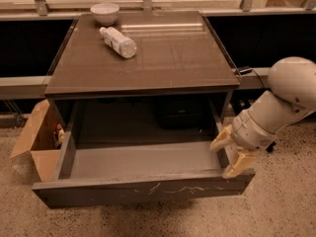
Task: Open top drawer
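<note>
The top drawer (143, 190) stands far out from the front of the table (173, 63). Its wide dark grey-brown front faces the terrazzo floor (286, 206) ahead of the table and bears pale scratch marks across its middle. The inside of the drawer shows a bare grey bottom.

The tool (222, 160) sits at the drawer's front right corner, just below and ahead of the table's right front edge. Its two yellowish fingers (220, 139) are spread. One reaches down inside the drawer along the right side wall, and the other is raised over the top edge of the drawer front, near its right end. The drawer's corner lies between them; they do not squeeze it. The pale arm (281, 102) comes in from the right of the table, its rounded joint level with the table's right side.

On the table top, at the far left corner, stands a small white bowl (104, 13). Just beside it, nearer the middle, a clear plastic bottle (118, 42) lies on its side. Under the table top, at the back of the open cavity, sits a black boxy object (180, 113). An open cardboard box (37, 137) rests on the floor against the table's left side.
</note>
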Motion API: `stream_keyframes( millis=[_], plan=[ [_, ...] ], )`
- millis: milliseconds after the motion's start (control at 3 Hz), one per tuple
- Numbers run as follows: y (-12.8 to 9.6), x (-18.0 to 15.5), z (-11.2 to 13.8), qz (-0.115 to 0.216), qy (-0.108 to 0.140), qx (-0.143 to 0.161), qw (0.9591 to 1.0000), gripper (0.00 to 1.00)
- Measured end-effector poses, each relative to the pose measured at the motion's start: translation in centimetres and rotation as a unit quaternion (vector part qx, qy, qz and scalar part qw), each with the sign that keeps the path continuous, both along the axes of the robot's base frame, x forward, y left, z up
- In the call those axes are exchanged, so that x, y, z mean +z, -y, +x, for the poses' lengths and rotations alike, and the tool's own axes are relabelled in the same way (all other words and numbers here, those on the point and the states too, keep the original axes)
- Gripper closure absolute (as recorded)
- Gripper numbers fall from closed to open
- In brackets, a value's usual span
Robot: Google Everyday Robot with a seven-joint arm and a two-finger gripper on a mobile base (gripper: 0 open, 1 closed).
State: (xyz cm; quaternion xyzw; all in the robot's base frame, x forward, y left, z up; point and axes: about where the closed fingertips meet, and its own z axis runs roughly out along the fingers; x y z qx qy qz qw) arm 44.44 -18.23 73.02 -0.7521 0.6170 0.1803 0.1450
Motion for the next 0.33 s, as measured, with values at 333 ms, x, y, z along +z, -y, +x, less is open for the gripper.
stream_keyframes(
  millis=[333],
  plan=[
    [0.95,2.27,0.08,-0.001,0.027,-0.004,0.9996,0.01]
  ],
)
